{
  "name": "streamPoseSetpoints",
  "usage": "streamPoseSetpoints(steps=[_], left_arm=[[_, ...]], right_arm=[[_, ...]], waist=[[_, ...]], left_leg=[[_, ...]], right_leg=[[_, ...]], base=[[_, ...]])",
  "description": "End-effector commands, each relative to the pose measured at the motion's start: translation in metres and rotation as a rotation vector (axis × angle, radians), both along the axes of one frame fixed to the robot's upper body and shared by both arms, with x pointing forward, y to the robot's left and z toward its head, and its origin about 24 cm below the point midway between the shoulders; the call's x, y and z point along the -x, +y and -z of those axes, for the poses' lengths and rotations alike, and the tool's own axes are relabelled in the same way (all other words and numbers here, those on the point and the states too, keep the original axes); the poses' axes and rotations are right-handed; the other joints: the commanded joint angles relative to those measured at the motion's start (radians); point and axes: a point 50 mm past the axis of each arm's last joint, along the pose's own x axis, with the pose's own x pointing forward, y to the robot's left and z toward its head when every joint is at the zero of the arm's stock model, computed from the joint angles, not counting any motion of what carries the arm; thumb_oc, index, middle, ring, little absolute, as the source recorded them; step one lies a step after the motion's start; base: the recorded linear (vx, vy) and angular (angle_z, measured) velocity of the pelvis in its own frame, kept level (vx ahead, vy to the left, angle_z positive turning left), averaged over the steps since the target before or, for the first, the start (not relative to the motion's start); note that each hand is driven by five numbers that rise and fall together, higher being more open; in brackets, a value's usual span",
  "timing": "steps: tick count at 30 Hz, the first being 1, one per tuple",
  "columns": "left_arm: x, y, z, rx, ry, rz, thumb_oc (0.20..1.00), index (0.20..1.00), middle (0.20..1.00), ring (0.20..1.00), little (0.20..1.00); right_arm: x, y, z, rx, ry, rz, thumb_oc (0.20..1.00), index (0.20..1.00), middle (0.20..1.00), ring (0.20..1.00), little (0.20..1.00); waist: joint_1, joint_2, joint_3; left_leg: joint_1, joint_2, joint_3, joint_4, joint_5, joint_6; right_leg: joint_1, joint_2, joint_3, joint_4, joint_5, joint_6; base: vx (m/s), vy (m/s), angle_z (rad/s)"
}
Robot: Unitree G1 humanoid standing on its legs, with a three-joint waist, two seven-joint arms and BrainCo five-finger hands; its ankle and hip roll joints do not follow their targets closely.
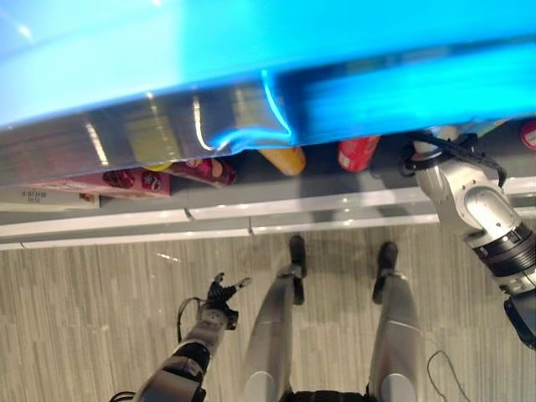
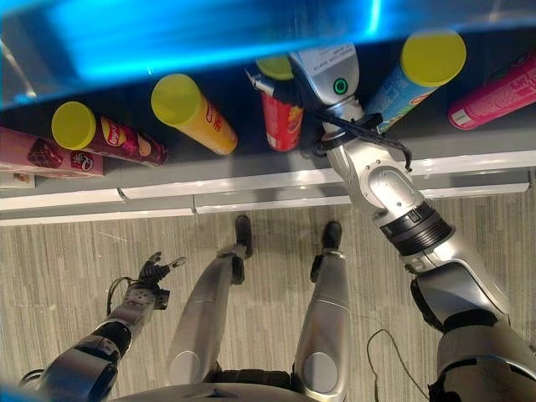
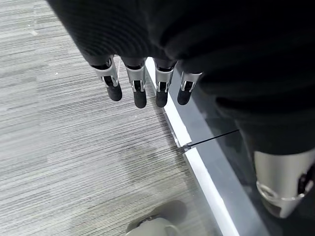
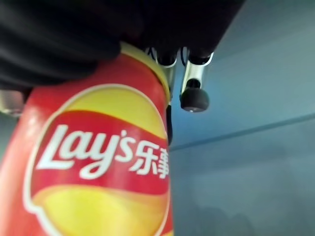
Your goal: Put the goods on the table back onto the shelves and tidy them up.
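Observation:
My right hand (image 2: 325,69) reaches into the shelf and is shut on a red chip can (image 2: 283,124). In the right wrist view the red chip can (image 4: 98,162) lies against the palm, with dark fingertips (image 4: 194,97) showing past its top. On the same dark shelf floor (image 2: 469,138) lie a yellow can (image 2: 197,113), a dark red can (image 2: 113,136), a blue can (image 2: 419,71) and a pink can (image 2: 496,92). My left hand (image 2: 154,271) hangs low over the floor, open, with straight fingers (image 3: 140,92) and nothing in it.
A blue shelf board (image 2: 193,38) juts out overhead and hides the shelf's back. A pink box (image 2: 42,155) lies at the far left. The shelf's white front rail (image 2: 251,199) runs across above the grey striped floor (image 2: 67,251).

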Motion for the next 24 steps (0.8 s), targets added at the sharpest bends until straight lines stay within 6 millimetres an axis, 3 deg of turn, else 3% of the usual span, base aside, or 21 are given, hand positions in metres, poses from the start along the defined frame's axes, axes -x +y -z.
streamPoseSetpoints(steps=[1, 24], left_arm=[[0.011, 0.012, 0.007, -0.024, 0.050, -0.065, 1.000, 1.000, 1.000, 1.000, 1.000], [0.005, 0.011, 0.004, -0.039, 0.037, -0.069, 1.000, 1.000, 1.000, 1.000, 1.000]], right_arm=[[0.017, 0.013, -0.030, -0.012, -0.145, -0.077, 0.200, 0.200, 0.200, 0.200, 0.200], [0.011, 0.016, -0.004, -0.010, -0.047, -0.094, 0.200, 0.200, 0.200, 0.200, 0.200]], waist=[[0.012, -0.026, -0.050], [-0.002, -0.030, -0.034]], left_leg=[[-0.038, 0.062, -0.015, 0.078, -0.119, -0.055], [-0.065, 0.069, -0.006, 0.110, -0.128, -0.052]], right_leg=[[-0.005, -0.085, -0.004, -0.079, 0.085, 0.035], [-0.041, -0.079, 0.015, -0.049, 0.082, 0.033]], base=[[0.00, 0.000, 0.00], [0.00, 0.000, -0.01]])
